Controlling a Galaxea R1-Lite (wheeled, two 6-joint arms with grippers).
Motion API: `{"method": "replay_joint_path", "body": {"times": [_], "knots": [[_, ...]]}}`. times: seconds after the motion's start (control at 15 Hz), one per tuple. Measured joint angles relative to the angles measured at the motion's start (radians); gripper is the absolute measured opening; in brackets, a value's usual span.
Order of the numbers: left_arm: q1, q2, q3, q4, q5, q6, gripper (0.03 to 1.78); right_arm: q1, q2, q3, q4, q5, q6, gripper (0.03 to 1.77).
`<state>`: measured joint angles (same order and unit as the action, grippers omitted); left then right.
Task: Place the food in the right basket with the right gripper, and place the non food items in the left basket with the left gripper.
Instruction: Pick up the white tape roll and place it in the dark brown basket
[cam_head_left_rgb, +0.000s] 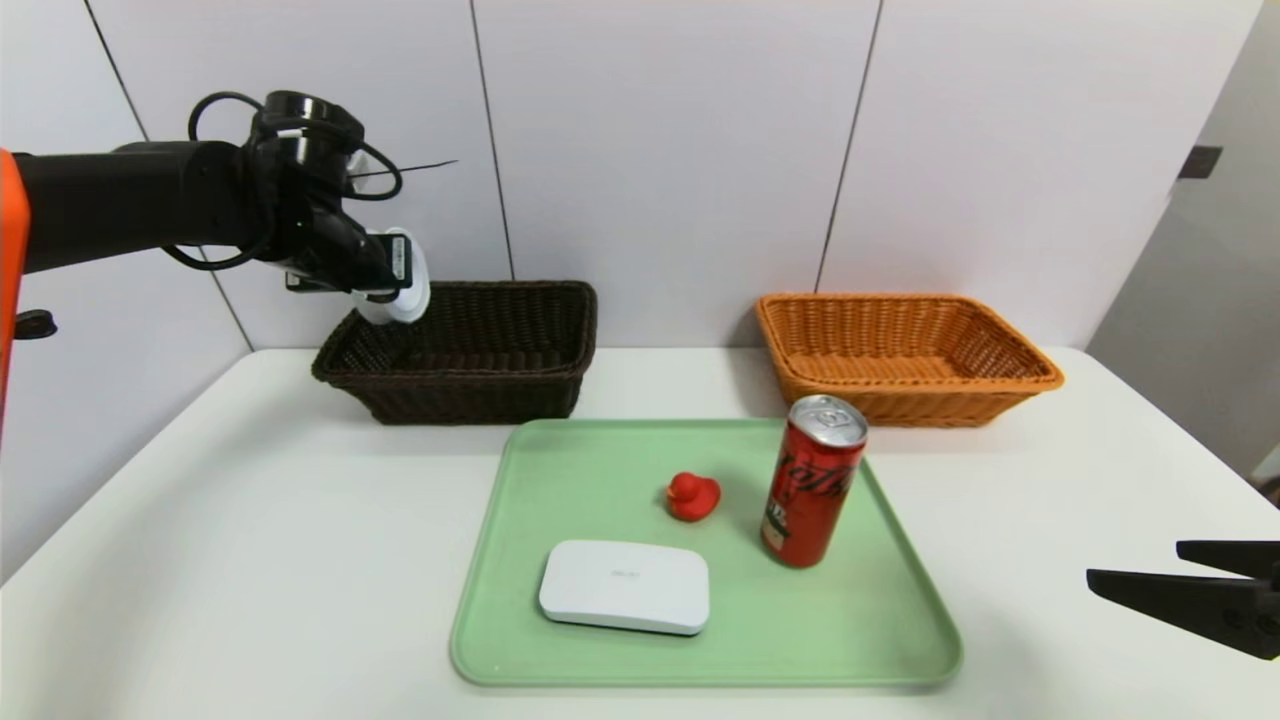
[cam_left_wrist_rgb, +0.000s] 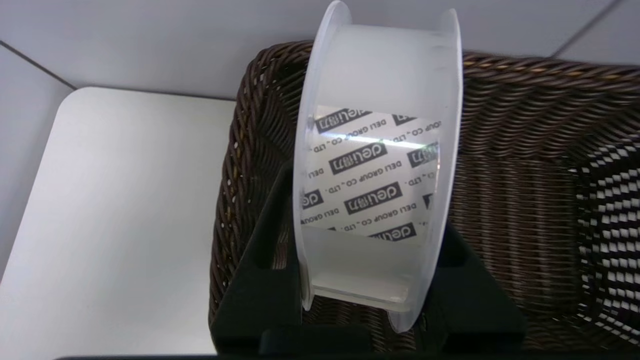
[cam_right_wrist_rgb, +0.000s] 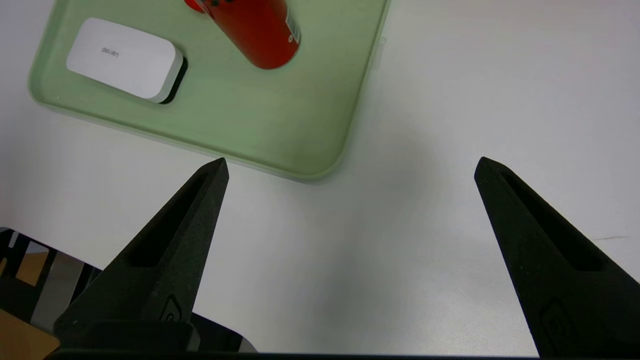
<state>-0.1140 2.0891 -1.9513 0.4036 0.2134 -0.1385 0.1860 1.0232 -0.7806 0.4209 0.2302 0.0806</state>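
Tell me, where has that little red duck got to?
In the head view the red rubber duck sits on the green tray, near its middle, just left of the upright red can and behind the flat white box.

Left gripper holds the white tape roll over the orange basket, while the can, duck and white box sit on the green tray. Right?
Not quite. The left gripper holds the white tape roll over the dark brown basket, as the left wrist view shows, not the orange one. The can, duck and white box do sit on the green tray.

Likely lab test bench: bare white table (cam_head_left_rgb: 300, 560), plain panelled wall (cam_head_left_rgb: 680, 150).
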Motion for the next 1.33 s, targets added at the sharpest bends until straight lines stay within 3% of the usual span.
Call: {"method": "replay_joint_path", "body": {"times": [0.6, 1.0, 1.33], "knots": [[0.017, 0.062, 0.0, 0.007, 0.012, 0.0, 0.57, 0.001, -0.027, 0.001, 0.002, 0.0, 0.002, 1.7], [0.021, 0.067, 0.0, 0.012, 0.024, -0.009, 1.14, 0.001, -0.039, 0.003, 0.003, 0.0, 0.002, 1.7], [0.017, -0.013, 0.0, 0.011, 0.02, -0.001, 1.41, 0.001, -0.042, 0.003, 0.004, 0.0, 0.003, 1.7]]}}
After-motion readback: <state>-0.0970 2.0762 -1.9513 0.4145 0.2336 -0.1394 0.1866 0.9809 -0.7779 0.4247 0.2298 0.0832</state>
